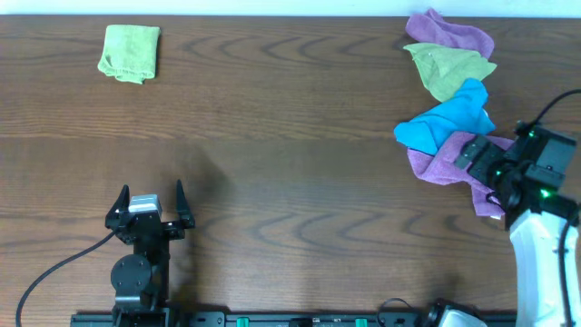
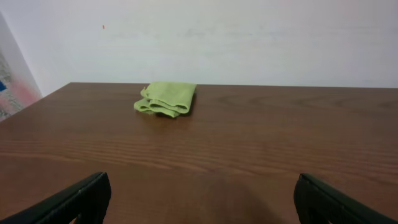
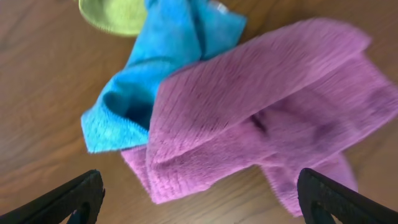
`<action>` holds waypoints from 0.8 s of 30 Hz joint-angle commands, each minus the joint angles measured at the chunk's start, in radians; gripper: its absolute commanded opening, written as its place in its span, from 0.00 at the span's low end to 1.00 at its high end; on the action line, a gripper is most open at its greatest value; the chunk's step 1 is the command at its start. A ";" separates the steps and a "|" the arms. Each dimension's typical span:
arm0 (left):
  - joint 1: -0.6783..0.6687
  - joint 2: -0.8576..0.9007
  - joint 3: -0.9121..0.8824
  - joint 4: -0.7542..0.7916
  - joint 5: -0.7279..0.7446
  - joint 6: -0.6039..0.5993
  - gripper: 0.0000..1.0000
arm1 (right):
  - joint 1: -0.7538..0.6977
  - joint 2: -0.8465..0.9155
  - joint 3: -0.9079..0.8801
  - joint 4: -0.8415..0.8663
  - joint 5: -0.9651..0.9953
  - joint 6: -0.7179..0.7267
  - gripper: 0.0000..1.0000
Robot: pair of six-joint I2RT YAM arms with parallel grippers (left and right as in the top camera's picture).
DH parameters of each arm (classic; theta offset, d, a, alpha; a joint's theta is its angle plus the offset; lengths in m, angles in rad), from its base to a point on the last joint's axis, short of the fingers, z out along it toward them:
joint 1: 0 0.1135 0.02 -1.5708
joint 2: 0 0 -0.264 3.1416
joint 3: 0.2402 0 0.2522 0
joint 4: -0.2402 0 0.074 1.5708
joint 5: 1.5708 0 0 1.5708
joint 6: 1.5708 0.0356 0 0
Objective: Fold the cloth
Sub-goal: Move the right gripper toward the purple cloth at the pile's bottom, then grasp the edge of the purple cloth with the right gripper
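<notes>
The cloth [image 3: 261, 106] is a crumpled mauve-pink towel at the right side of the table [image 1: 290, 182], partly lying over a blue cloth [image 3: 161, 56]. In the overhead view the cloth [image 1: 436, 163] lies beneath my right gripper [image 1: 472, 156], which hovers over it. That right gripper [image 3: 202, 202] is open; its fingers straddle the cloth's near edge and hold nothing. My left gripper [image 1: 151, 189] rests near the front left of the table, far from the cloth. The left gripper [image 2: 199, 199] is open and empty over bare wood.
A folded lime-green cloth [image 1: 130, 52] lies at the back left, also ahead of the left gripper [image 2: 166, 99]. At the back right a violet cloth [image 1: 449, 34], a lime-green cloth [image 1: 449, 68] and the blue cloth [image 1: 445, 123] overlap in a pile.
</notes>
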 commanded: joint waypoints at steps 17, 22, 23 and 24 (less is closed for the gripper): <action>0.004 -0.006 -0.016 -0.048 -0.043 0.010 0.95 | -0.108 0.081 0.006 -0.195 0.280 0.082 0.86; 0.004 -0.006 -0.016 -0.048 -0.043 0.010 0.95 | -0.117 0.133 0.006 -0.131 0.278 0.027 0.74; 0.004 -0.006 -0.016 -0.048 -0.043 0.010 0.95 | -0.117 0.151 0.006 -0.130 0.278 0.027 0.74; 0.004 -0.006 -0.016 -0.048 -0.043 0.010 0.95 | -0.117 0.167 0.006 -0.130 0.276 0.027 0.72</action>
